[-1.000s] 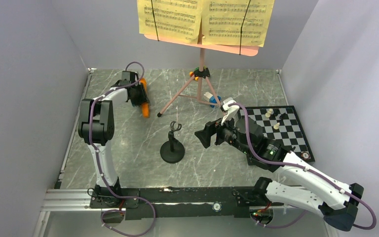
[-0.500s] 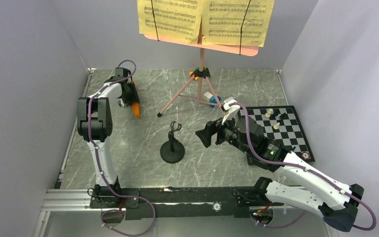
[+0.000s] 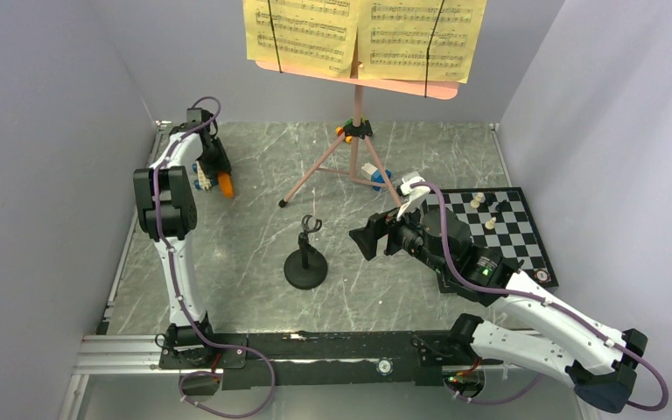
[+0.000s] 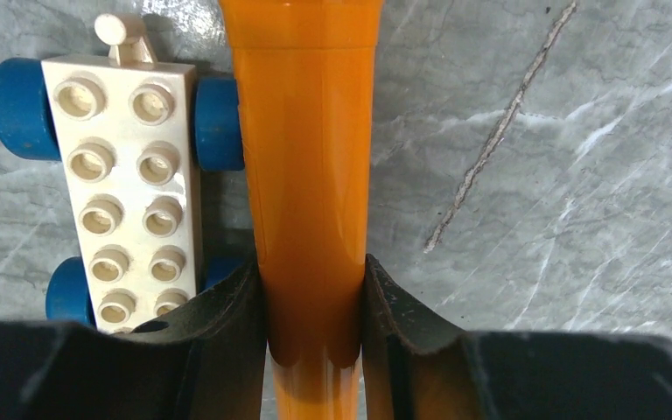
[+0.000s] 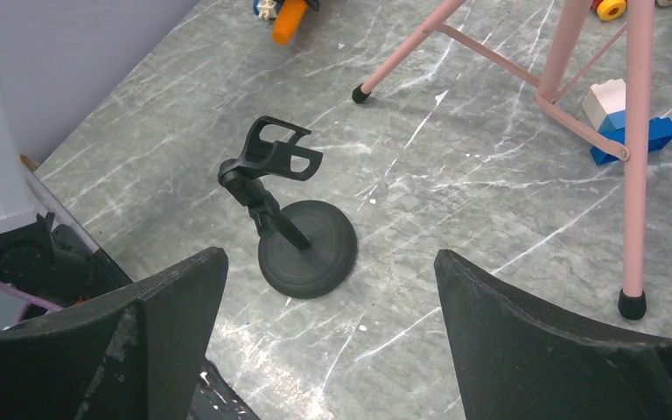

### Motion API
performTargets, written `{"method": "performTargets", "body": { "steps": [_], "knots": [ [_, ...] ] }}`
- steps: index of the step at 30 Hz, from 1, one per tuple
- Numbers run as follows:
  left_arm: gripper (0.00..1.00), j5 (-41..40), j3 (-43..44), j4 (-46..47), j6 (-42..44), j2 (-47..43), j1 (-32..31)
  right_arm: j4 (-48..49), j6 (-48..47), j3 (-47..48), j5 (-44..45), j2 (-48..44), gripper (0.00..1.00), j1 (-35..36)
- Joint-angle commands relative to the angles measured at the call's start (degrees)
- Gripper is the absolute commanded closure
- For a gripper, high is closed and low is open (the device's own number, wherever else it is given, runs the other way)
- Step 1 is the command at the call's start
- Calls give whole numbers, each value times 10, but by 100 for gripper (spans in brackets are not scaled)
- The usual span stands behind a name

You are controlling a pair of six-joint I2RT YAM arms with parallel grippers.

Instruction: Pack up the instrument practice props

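Well, the left gripper is clamped on the orange microphone near the far left corner of the marble table. The microphone is just beside a white toy brick on blue wheels. The right gripper hangs with its jaws wide apart, facing the small black mic stand at mid-table. Behind stands the pink music stand, carrying yellow pages.
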Motion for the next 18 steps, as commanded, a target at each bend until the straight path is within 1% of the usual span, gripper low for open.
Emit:
{"method": "performTargets", "body": {
  "steps": [1,2,4,5,8,12,18],
  "knots": [
    [91,-22,33,-45,3,32,18,-1,-10,10,9,-11,7,-2],
    [88,-16,40,-53,1,37,20,-2,-10,11,9,-12,7,-2],
    [76,-14,51,-61,0,45,20,-4,-9,11,10,-12,7,-2],
    [71,-14,52,-62,0,46,20,-5,-9,12,11,-11,7,-2],
    [61,-12,55,-65,1,49,20,-8,-8,16,12,-8,7,-2],
    [55,-3,65,-76,5,59,20,-10,-9,19,13,-6,6,-2],
    [51,4,67,-82,10,65,20,-14,-10,21,19,-7,6,-2]
  ]
}}
